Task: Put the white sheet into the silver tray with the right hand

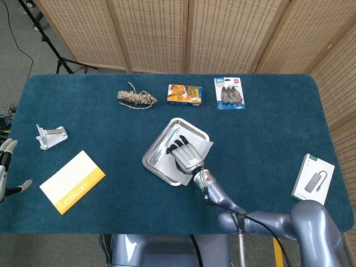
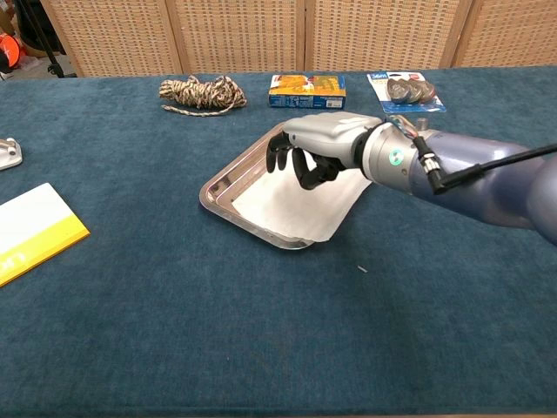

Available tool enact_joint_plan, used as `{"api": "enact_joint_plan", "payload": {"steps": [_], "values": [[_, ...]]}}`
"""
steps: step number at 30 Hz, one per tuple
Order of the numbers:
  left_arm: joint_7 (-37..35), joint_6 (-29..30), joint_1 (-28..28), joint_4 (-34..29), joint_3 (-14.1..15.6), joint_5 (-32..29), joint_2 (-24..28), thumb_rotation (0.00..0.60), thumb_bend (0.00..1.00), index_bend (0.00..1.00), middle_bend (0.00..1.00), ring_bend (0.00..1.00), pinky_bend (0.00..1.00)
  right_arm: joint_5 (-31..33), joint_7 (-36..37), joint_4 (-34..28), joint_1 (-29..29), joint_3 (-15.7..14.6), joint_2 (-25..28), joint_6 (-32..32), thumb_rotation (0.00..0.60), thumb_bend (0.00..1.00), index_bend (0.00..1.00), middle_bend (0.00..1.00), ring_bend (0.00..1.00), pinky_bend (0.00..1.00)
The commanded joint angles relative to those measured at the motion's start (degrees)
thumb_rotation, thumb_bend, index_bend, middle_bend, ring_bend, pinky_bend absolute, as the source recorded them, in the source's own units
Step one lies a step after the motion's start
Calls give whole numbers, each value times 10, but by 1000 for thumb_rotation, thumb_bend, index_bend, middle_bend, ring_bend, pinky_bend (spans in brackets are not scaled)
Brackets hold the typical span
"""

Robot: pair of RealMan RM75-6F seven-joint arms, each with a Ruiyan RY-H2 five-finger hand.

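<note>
A: Where is the white sheet (image 2: 291,202)?

B: It lies in the silver tray (image 2: 228,180), covering most of the floor. Its near right corner hangs over the tray's rim onto the blue counter (image 2: 261,331).

A: And the right hand (image 2: 312,153)?

B: It hovers over the far part of the tray, palm down, dark fingers (image 2: 278,155) curled downward toward the sheet. It holds nothing between them. From the chest view I cannot tell if the fingertips touch the paper.

A: Does the head view help?

B: There the right hand (image 1: 185,153) covers the middle of the tray (image 1: 153,157), with the sheet (image 1: 204,147) showing past it on the right side. Contact is still unclear.

A: The left hand?

B: The left hand (image 1: 6,167) is only just in view at the left edge of the head view, off the counter, fingers apart and empty.

A: What else is on the counter?

B: A coil of rope (image 2: 199,91), an orange box (image 2: 306,90) and a blister pack (image 2: 406,91) along the far side. A yellow and white booklet (image 1: 72,181) and a white bracket (image 1: 50,136) sit to the left, and 1 grey boxed item (image 1: 314,177) to the right.
</note>
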Motion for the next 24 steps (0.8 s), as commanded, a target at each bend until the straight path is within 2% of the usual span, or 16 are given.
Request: {"api": "enact_joint_plan", "payload": {"steps": [1, 4, 11, 24], "values": [[0, 1, 0, -1, 0, 0, 0, 600, 0, 0, 0, 0, 0, -2, -11, -17, -11, -17, 9, 7, 600, 1000, 289, 271, 152, 0], [1, 0, 0, -1, 1, 1, 0, 600, 0, 0, 0, 0, 0, -8, -12, -20, -20, -30, 9, 9, 600, 1000, 289, 268, 152, 0], [1, 0, 0, -1, 1, 2, 0, 600, 0, 0, 0, 0, 0, -15, -10, -3, -24, -35, -6, 4, 600, 1000, 289, 268, 152, 0], [-8, 1, 1, -1, -1, 0, 4, 600, 0, 0, 0, 0, 0, -2, -15, 38, -20, -22, -39, -4, 600, 1000, 289, 268, 152, 0]]}}
